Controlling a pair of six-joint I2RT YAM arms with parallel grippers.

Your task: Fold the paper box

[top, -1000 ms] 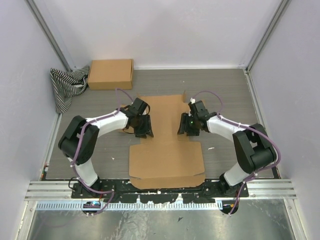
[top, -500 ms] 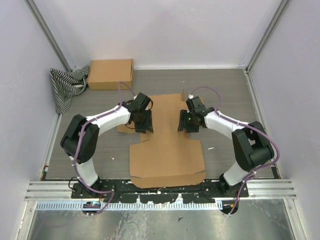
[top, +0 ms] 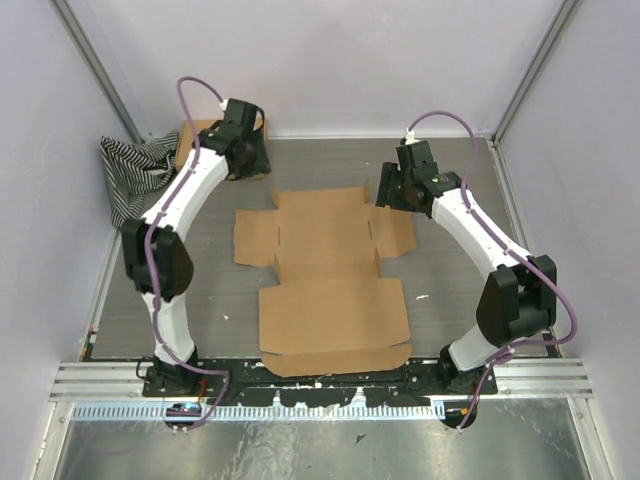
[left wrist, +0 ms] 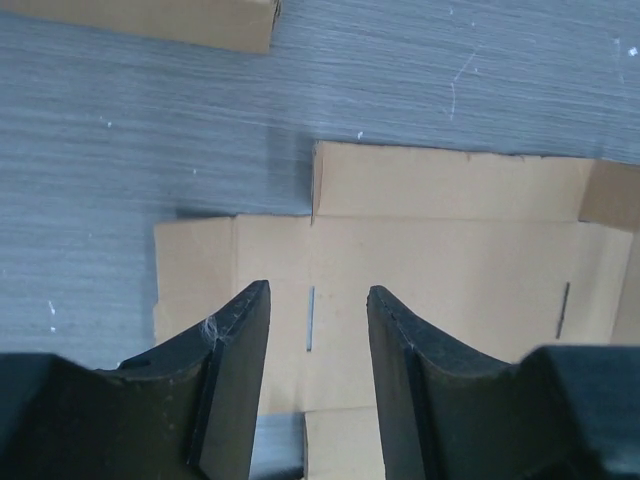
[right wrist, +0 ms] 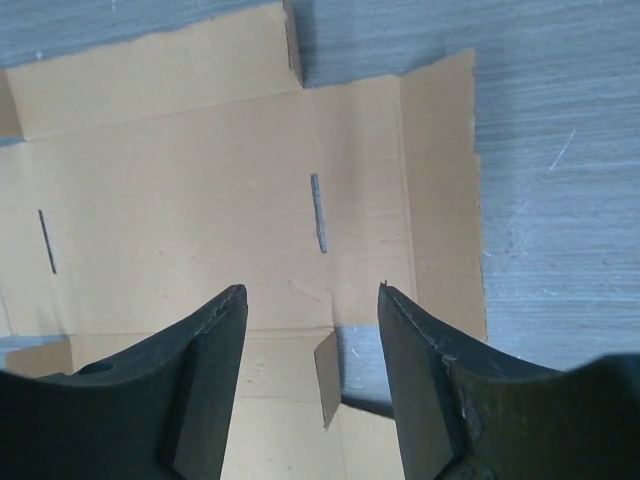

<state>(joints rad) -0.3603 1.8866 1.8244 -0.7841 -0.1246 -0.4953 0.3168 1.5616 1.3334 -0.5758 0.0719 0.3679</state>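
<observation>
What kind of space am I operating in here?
Probably a lab robot cell: pale walls enclose the grey table, an aluminium rail holds both arm bases, and the paper box lies unfolded.

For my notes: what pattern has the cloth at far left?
Black-and-white stripes; the cloth shows best in the top external view.

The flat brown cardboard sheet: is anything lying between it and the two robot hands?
Nothing visible. The left hand and right hand hang open, clear of the flat brown cardboard sheet, and both wrist views show it bare.
</observation>
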